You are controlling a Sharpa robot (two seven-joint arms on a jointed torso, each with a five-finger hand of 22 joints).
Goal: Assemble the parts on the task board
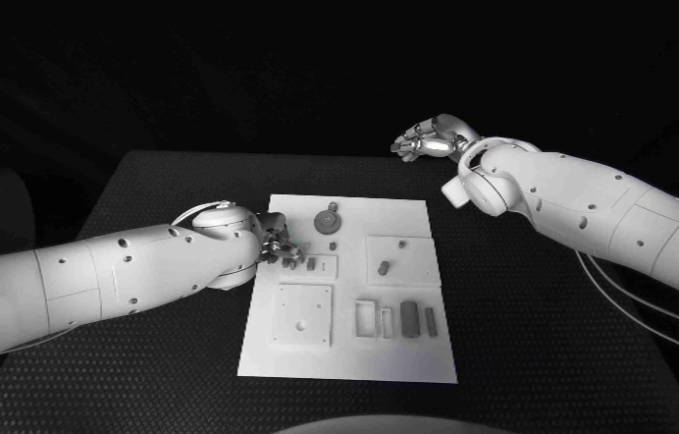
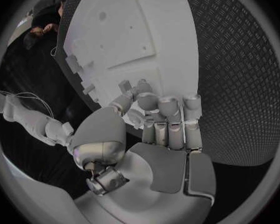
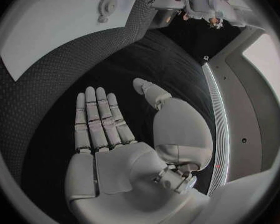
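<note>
Task board (image 1: pixel 410 355) mid-table (image 1: pixel 141 179), parts (image 1: pixel 409 318) on it, gear (image 1: pixel 329 223) rearmost.

No legible text, label, brand, number or sign found. The task board (image 1: pixel 354 355) carries no readable markings.

Left hand (image 1: pixel 269 247) and arm block the task board (image 1: pixel 354 355) left edge, mid-frame. Right hand (image 1: pixel 432 141) hangs upper right, off the board. Open desk (image 1: pixel 551 355) lower right; board's right side reachable.
</note>
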